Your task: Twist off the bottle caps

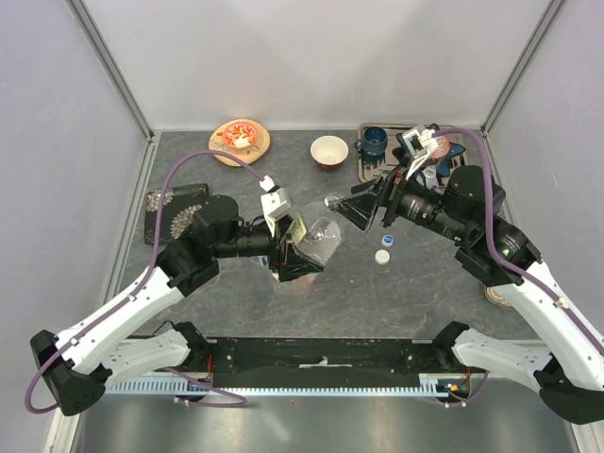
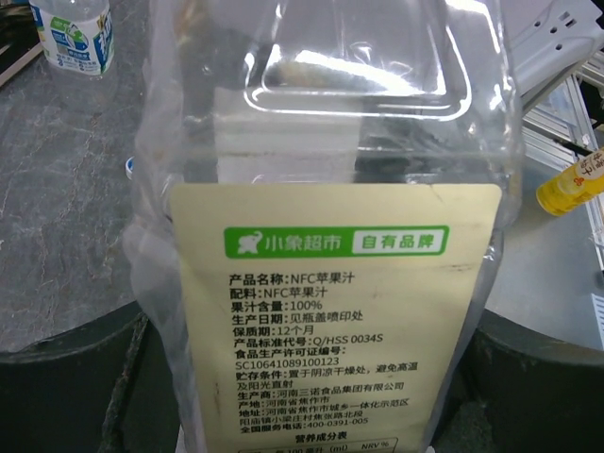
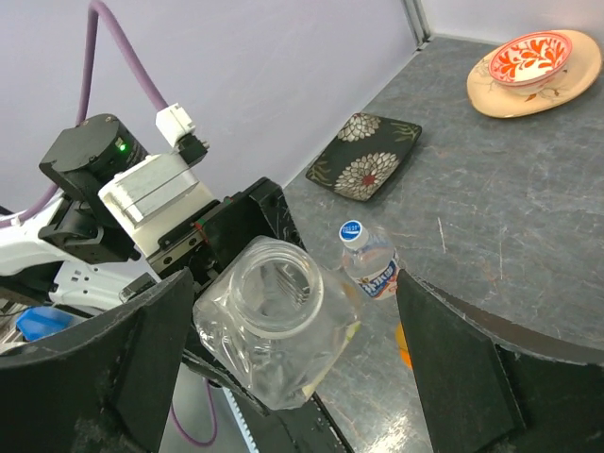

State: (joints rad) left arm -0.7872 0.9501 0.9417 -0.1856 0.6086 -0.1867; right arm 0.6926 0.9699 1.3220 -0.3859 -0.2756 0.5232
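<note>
My left gripper [image 1: 297, 247] [image 2: 302, 377] is shut on the taller clear bottle [image 1: 319, 236] [image 2: 330, 236], held tilted above the table. Its yellow label fills the left wrist view. The bottle's mouth [image 3: 274, 288] is uncapped and faces my right gripper [image 1: 349, 209] [image 3: 294, 283], which stands open with one finger on each side of the mouth and touches nothing. A short clear bottle [image 3: 370, 262] with a blue cap and blue label stands on the table behind. Another blue-label bottle [image 2: 74, 36] and a yellow bottle [image 2: 571, 181] show in the left wrist view.
A white cap [image 1: 382, 256] lies on the table below the right gripper. At the back stand an orange plate [image 1: 240, 140], a small bowl [image 1: 329, 151] and a tray [image 1: 363, 175] holding a dark cup [image 1: 374, 142]. A black floral dish [image 1: 175, 209] lies at the left.
</note>
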